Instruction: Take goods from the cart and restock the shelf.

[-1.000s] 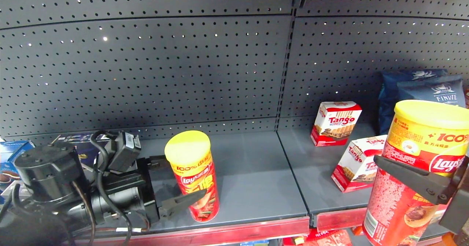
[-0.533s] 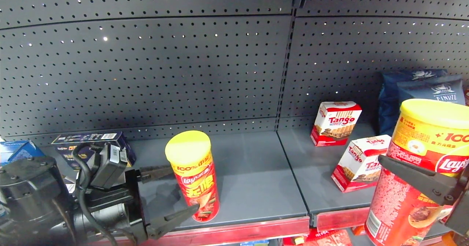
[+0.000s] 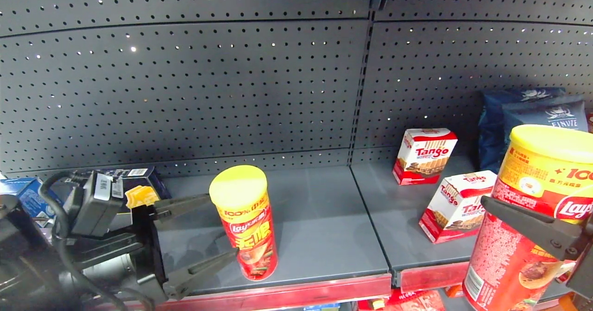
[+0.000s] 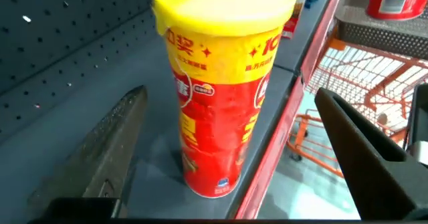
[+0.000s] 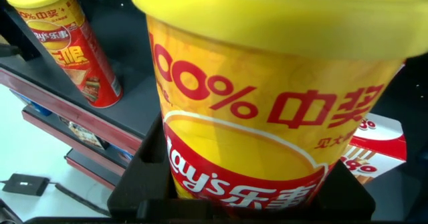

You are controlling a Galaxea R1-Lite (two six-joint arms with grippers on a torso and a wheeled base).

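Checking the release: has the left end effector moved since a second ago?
Yes. The left end effector has backed off leftward from the standing chip can, which stayed put.

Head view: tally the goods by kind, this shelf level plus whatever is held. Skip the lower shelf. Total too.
Chip cans: 2
Red-and-white boxes: 2
Dark blue bags: 2
Blue boxes, partly hidden behind the left arm: 2
Total: 8
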